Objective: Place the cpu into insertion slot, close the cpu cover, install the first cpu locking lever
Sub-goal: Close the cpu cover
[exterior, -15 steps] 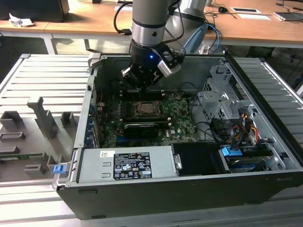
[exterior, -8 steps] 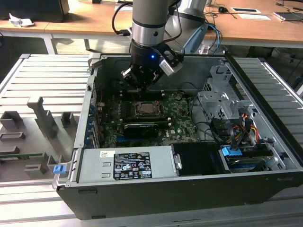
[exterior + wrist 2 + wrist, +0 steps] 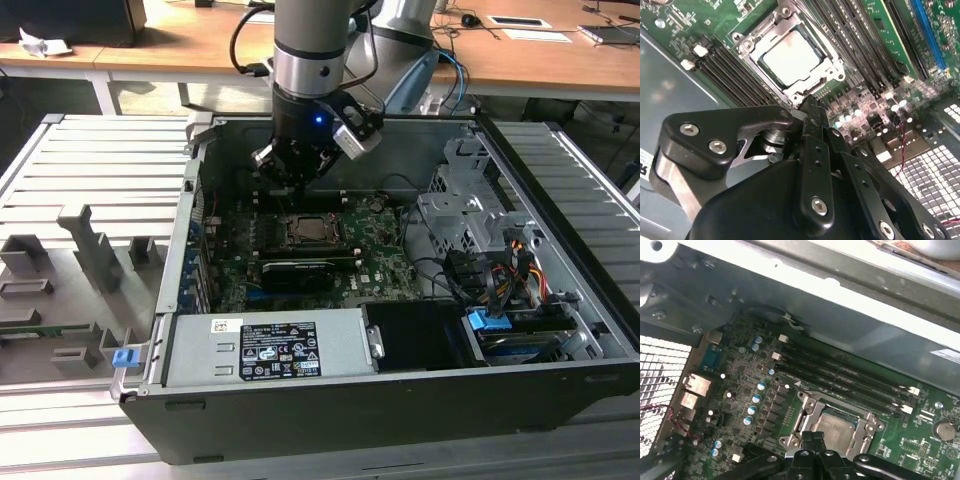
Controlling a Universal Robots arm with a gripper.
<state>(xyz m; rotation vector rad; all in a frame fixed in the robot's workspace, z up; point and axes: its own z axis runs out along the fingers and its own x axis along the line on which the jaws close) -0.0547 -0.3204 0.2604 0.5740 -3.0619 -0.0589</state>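
Jaws pressed together, nothing pinched between them. In both wrist views my gripper [image 3: 811,104] [image 3: 813,437] shows as two black fingers [image 3: 812,131] closed into one narrow column.

The tips sit just beside one edge of the insertion slot [image 3: 743,41], over the green board [image 3: 700,15]. They may be touching metal at that edge, but my own fingers hide the contact point, so I can't tell.

The cpu [image 3: 790,57] [image 3: 836,427] lies flat in the slot, pale face up. It is close to my tips and off to one side of them, not beneath.

The cpu cover [image 3: 772,25] appears to be down: its silvery frame rings the chip, which shows through the window.

The long black memory slots [image 3: 725,70] run alongside the socket, on the side toward the case wall.

In the exterior view my gripper [image 3: 290,178] hangs inside the open computer case [image 3: 400,420], just behind the socket, with the chip [image 3: 313,231] near it.
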